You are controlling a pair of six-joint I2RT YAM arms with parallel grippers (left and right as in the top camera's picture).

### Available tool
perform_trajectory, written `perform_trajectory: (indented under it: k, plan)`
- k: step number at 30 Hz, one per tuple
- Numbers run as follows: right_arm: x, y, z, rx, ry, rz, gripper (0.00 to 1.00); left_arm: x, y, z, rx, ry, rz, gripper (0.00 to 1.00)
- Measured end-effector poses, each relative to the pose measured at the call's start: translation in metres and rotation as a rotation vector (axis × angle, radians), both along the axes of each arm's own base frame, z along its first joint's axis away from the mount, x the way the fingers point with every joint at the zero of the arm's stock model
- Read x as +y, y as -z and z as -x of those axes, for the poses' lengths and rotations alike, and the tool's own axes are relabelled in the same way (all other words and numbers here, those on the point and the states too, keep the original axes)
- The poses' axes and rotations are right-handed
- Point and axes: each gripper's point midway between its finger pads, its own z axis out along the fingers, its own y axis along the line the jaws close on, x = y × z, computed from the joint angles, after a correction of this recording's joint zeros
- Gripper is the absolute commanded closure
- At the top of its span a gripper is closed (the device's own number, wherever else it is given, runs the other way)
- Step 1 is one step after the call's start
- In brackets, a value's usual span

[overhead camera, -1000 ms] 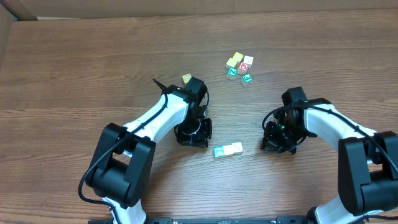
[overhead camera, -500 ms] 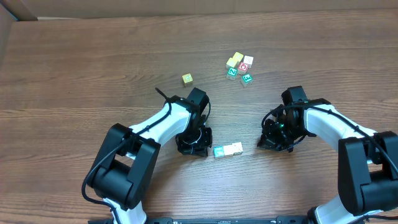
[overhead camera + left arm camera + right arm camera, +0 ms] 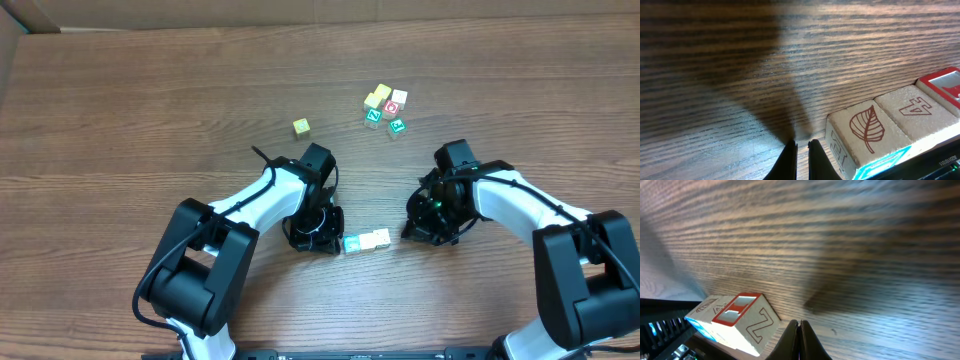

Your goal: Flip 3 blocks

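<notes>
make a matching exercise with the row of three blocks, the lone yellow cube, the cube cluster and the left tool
1 row of three blocks
2 lone yellow cube
3 cube cluster
4 left tool

a shut, by the row's blue end
b alone, far side
c bunched, far side
d between the left tool and right tool

Pairs: 1-d, 2-b, 3-c, 4-a

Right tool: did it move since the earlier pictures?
Yes. In the overhead view the right tool slid toward the row of three blocks, which stayed put, so the gap between them is smaller now.
</notes>
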Motion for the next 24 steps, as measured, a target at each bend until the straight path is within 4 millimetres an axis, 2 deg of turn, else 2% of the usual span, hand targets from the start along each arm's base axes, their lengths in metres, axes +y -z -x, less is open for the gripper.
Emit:
perform_trajectory:
  k: [24]
  plan:
    - [0.017,0.0,0.005,-0.008,-0.031,-0.002,0.96,-0.003,0.0,-0.004,-0.015,0.0,0.017,0.96]
